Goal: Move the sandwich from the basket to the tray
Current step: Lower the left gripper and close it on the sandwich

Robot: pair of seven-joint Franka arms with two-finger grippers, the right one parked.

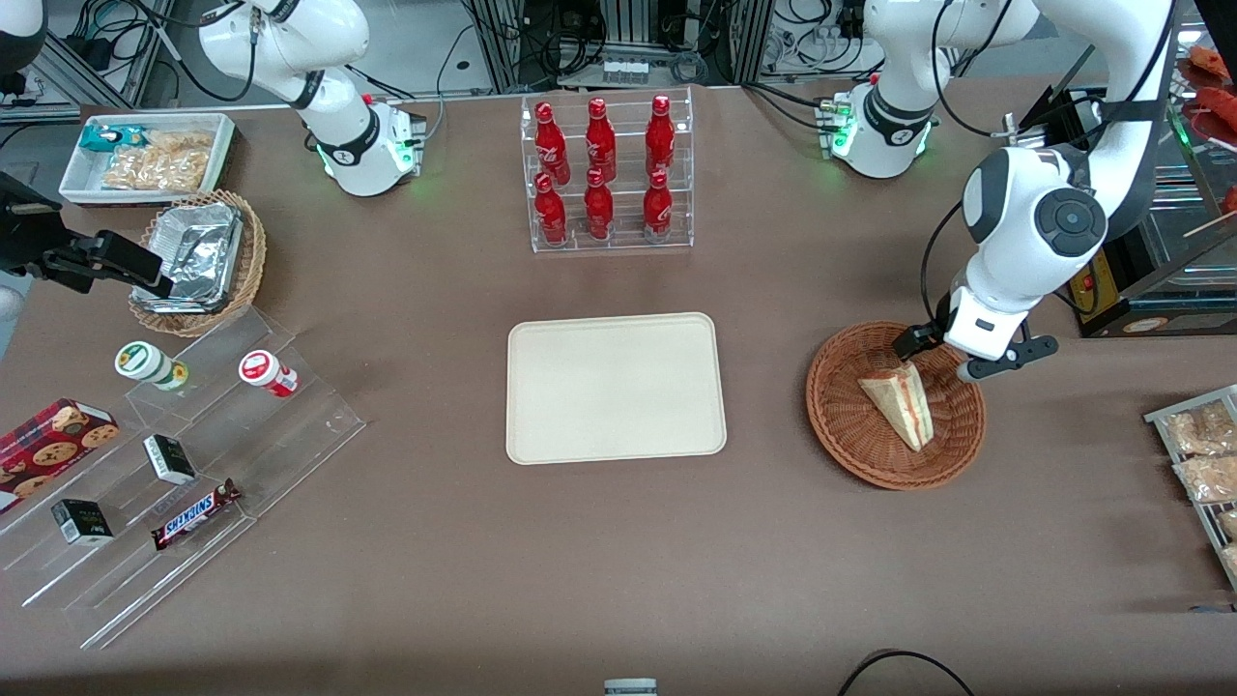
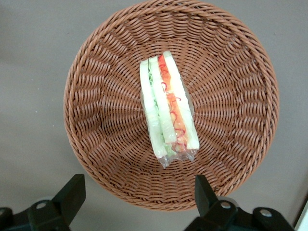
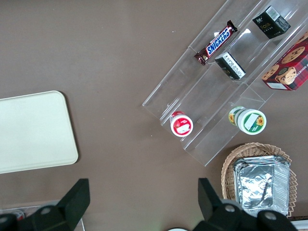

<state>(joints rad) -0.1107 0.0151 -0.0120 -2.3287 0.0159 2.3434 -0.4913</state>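
Gripper (image 2: 137, 195) spread wide above basket (image 1: 839, 425) rim, sandwich (image 1: 901, 403) lying inside untouched, tray (image 1: 616, 387) bare on desk (image 1: 618, 551).

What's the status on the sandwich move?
Pincer open, hovering above basket. Sandwich lies in basket, ungrasped. Tray bare, nothing in the way.

One sandwich (image 1: 901, 402), two baskets (image 1: 850, 435), one tray (image 1: 616, 387), six red bottles (image 1: 599, 169), one open pincer (image 1: 935, 354) above the sandwich basket.
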